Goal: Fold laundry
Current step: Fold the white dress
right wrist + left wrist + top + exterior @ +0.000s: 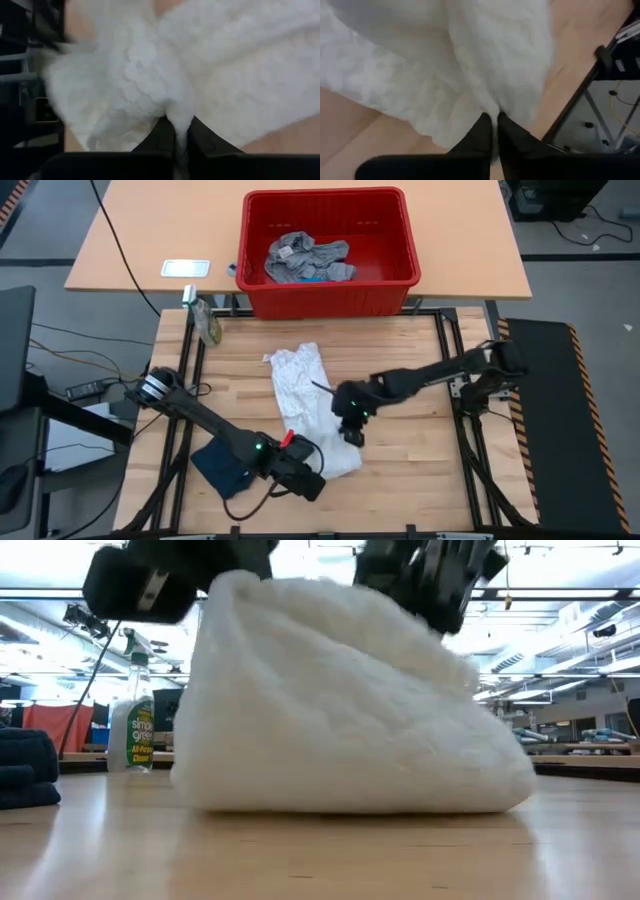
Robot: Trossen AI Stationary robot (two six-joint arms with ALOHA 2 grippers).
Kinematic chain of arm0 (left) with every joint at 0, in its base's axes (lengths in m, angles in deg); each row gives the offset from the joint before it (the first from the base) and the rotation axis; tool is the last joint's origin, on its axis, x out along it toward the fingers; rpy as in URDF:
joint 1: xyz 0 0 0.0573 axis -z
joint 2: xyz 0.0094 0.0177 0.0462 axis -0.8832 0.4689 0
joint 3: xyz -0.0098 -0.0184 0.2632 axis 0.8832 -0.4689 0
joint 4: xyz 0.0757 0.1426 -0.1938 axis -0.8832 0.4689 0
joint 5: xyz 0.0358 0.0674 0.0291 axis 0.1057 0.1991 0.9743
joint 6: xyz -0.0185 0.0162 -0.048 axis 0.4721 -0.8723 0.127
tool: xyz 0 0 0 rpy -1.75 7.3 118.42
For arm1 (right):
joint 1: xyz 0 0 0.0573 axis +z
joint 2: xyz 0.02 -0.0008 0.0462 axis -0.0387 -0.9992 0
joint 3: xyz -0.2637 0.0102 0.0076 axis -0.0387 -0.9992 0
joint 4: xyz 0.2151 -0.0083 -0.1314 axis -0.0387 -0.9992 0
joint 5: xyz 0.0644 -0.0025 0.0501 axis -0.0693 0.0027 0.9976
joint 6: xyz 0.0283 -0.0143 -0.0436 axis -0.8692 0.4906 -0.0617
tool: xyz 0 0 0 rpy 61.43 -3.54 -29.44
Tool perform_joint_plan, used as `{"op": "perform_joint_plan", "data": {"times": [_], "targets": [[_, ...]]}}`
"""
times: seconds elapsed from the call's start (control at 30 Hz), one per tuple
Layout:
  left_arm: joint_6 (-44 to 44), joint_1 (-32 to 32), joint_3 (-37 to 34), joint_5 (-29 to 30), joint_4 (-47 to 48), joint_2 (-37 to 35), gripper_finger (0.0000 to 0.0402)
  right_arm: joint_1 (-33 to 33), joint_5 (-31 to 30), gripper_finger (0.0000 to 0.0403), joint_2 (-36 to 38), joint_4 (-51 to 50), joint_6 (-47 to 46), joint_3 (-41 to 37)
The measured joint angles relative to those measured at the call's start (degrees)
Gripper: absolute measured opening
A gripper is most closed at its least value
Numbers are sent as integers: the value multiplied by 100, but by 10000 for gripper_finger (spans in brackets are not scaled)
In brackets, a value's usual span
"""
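Low view: the white garment (340, 700) fills the foreground, its near edge lifted into a peak above the table (320, 860); a spray bottle (132, 730) stands beyond it and one folded dark navy garment (25, 770) lies to its left.

High view: the white garment's long axis runs from the red basket (330, 295) toward the table's near edge. The left gripper (322, 470) and right gripper (352, 430) both stand at its near end, farthest from the basket. In my judgement the raised edge must travel along that axis toward the basket.

Count: one white, one navy, one grey garment (305, 260) in the basket.

Left wrist view: fingers (482, 132) pressed together, pinching white cloth.

Right wrist view: fingers (165, 131) likewise pinching white cloth.
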Motion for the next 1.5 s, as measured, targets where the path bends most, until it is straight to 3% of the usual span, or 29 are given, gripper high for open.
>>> {"op": "perform_joint_plan", "data": {"times": [0.17,0.37,0.7,0.97,1.1,1.27,1.5], "targets": [[-114,-107,-9,-37,471,-407,74,-577,898,20,-636,353,283,-5],[-419,-206,-9,-24,819,-834,115,-997,1683,24,-962,741,-58,52],[-1622,-228,-7,178,670,-1097,121,-1594,1274,73,-945,880,-505,163],[-2605,-402,-5,177,445,-954,121,-1996,1489,188,-897,1186,-1157,161],[-2820,-582,-9,116,125,-725,121,-2082,1382,234,-607,1750,-966,163],[-2897,-773,-7,-60,-324,-457,121,-2042,948,243,-184,1562,-483,166],[-3009,-985,-9,-398,-139,66,121,-1549,845,223,133,874,-356,161]]}}
